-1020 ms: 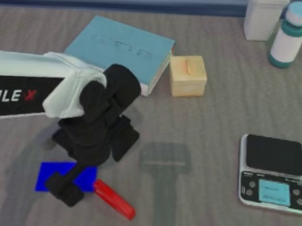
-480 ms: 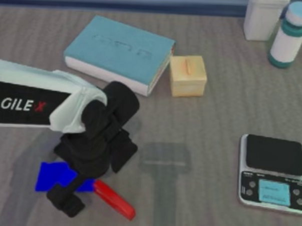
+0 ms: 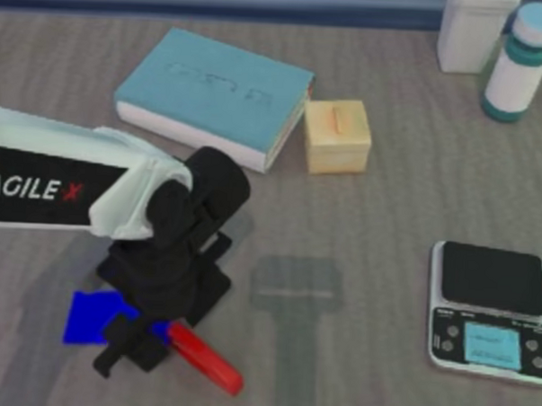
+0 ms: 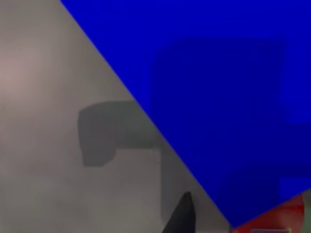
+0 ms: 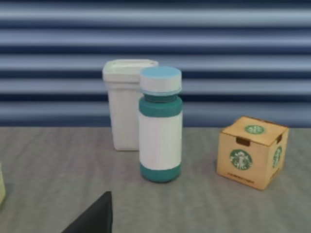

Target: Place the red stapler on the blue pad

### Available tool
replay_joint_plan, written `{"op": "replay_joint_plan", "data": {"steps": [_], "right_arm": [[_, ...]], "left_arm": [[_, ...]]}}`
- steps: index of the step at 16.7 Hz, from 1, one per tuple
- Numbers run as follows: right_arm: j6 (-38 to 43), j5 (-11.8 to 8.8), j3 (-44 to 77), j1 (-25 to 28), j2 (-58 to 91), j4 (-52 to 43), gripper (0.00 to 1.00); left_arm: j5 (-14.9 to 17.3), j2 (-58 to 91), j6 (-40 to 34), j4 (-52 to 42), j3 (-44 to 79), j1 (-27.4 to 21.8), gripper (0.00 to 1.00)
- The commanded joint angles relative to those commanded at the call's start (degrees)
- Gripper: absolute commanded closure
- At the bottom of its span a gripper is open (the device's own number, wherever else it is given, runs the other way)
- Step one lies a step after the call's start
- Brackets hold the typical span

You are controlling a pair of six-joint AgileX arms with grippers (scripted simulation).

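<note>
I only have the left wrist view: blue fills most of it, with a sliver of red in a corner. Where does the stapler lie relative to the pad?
Observer: In the top view the red stapler lies diagonally, one end at the blue pad, the rest on the table toward the right.
Operator: Where is my gripper?
Observer: The left gripper is low over the pad's right part, at the stapler's near end.
Operator: Anything crowding that spot?
Observer: No; the light-blue book and the small wooden box sit farther back.
Operator: And the right arm?
Observer: Not in the top view; its camera faces a teal-and-white bottle.
</note>
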Motion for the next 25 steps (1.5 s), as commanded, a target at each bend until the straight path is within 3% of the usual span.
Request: {"op": "replay_joint_plan", "data": {"steps": [4, 5, 15, 25], "right_arm": [[0.0, 0.0, 0.0, 0.0, 0.0, 0.0, 0.00], [0.0, 0.0, 0.0, 0.0, 0.0, 0.0, 0.00], [0.0, 0.0, 0.0, 0.0, 0.0, 0.0, 0.00], [0.0, 0.0, 0.0, 0.0, 0.0, 0.0, 0.00]], "left_arm": [[0.0, 0.0, 0.0, 0.0, 0.0, 0.0, 0.98], [0.0, 0.0, 0.0, 0.0, 0.0, 0.0, 1.00], [0.0, -0.4, -0.2, -1.0, 0.8, 0.1, 1.00], [0.0, -9.2, -0.3, -22.8, 13.6, 1.0, 1.00]]}}
